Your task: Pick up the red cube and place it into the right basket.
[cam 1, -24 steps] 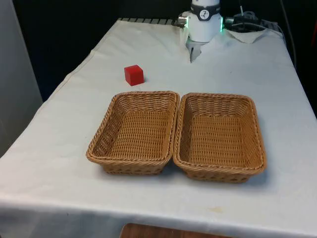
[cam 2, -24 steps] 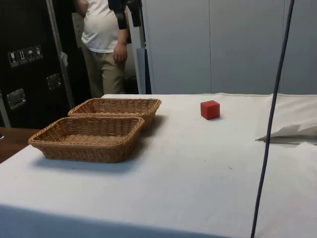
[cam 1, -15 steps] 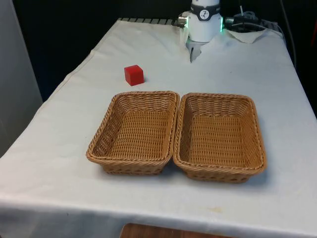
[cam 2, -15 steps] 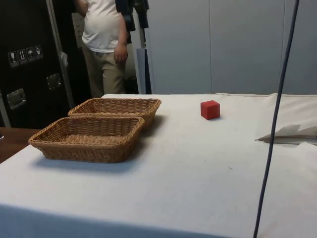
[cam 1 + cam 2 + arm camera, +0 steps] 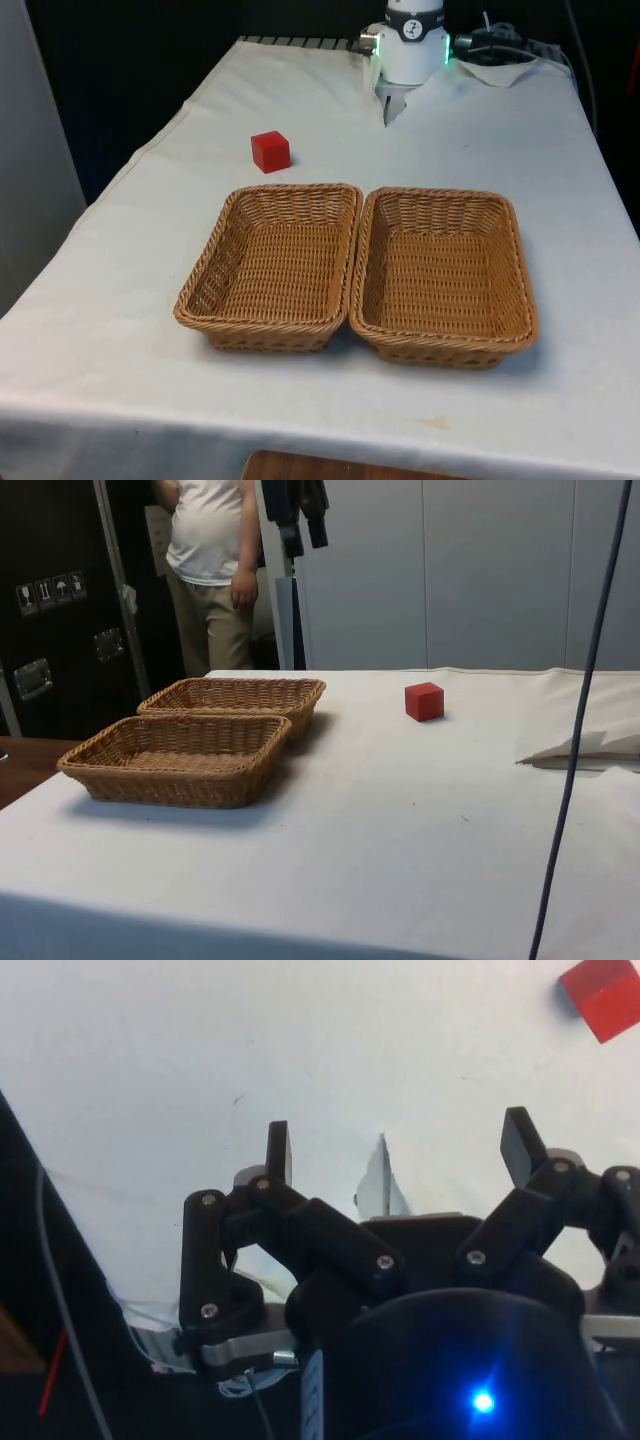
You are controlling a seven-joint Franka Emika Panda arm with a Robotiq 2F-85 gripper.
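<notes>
The red cube point(image 5: 270, 151) sits on the white cloth, beyond the far corner of the left basket point(image 5: 290, 190) at the front view's left. The right basket point(image 5: 443, 193) stands empty beside it, rim to rim. In the side view the cube point(image 5: 424, 701) lies past the two baskets, and the right basket point(image 5: 160, 780) is the nearer one. My gripper point(image 5: 305, 535) hangs high above the table, over the far basket's end and short of the cube. In the wrist view the gripper point(image 5: 400, 1150) is open and holds nothing, with the cube point(image 5: 603, 995) far off at a corner.
A person point(image 5: 210, 570) stands behind the table's far side. A black cable point(image 5: 580, 730) hangs down near the side camera. The cloth is folded up near the robot's base point(image 5: 413, 45).
In the side view my gripper has moved to the right, towards the cube's side, still high up. The cube and both baskets have not moved.
</notes>
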